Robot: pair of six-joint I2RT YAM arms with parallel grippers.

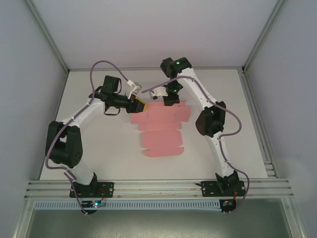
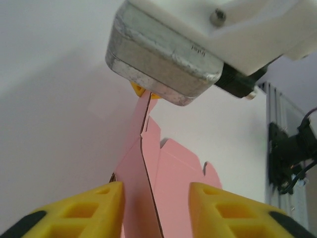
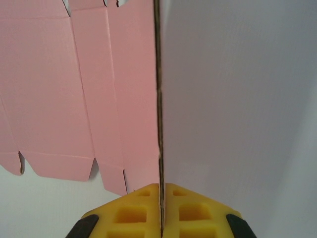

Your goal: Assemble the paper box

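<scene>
**Pink card sheet pinched by the right gripper, left jaws apart around its edge**

Seen from above, the paper box (image 1: 161,134) is still a flat die-cut sheet of pink card. It lies near the middle of the white table (image 1: 99,153), with its notched flaps and tabs spread out. Its long axis runs from 12 o'clock to 6 o'clock.

The left gripper (image 1: 140,105) reaches in from 9 o'clock and sits at the sheet's 11 o'clock corner. The right gripper (image 1: 171,102) comes down at the sheet's far edge, near 12 o'clock. The two grippers are near each other along that far edge.

In the right wrist camera, the right gripper's two yellow fingers (image 3: 133,210) are pressed together at 6 o'clock. A thin edge of the card is clamped between them. That edge runs straight up toward 12 o'clock and is seen edge-on. The rest of the pink sheet, with its creases and cut tabs, spreads toward 9 o'clock, and bare table lies toward 3 o'clock.

In the left wrist camera, the left gripper's yellow fingers (image 2: 74,213) stand apart at 7 o'clock and 5 o'clock. A raised strip of the card passes between them. There is a clear gap on the 5 o'clock side, so these jaws are released and are not squeezing the card. The strip rises toward 12 o'clock, where the right gripper nips its far end.
</scene>
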